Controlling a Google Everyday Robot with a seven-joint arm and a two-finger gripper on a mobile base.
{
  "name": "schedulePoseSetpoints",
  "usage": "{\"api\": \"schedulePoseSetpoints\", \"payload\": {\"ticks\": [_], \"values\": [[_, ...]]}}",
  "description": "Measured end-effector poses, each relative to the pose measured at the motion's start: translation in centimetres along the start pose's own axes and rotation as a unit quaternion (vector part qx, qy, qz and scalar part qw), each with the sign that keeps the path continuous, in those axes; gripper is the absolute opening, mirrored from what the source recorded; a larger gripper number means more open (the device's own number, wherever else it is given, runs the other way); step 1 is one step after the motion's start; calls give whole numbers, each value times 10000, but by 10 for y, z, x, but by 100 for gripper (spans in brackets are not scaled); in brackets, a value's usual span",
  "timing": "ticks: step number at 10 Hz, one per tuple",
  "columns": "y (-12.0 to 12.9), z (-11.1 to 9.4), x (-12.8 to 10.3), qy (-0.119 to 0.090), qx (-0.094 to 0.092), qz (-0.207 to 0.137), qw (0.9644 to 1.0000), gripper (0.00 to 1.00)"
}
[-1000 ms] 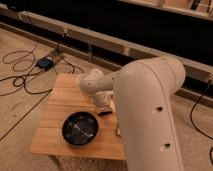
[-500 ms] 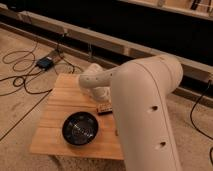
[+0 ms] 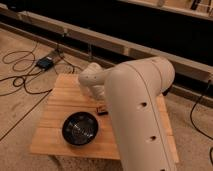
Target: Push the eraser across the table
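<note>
Wooden table (image 3: 60,107): hand (image 3: 100,102) seemingly behind the arm by eraser (image 3: 101,111); grip unclear.

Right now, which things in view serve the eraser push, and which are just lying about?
Job: small black eraser; light wooden plank table; hand, low over the eraser, mostly hidden by the arm.
Lying about: dark round bowl; floor cables.
</note>
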Motion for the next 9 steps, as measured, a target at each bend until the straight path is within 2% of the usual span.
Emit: {"api": "schedulePoseSetpoints", "payload": {"ticks": [4,9], "values": [[15,-10,-5,-73,-151,-103,9998,65],[29,1,4,39,-248,-209,9995,65]]}}
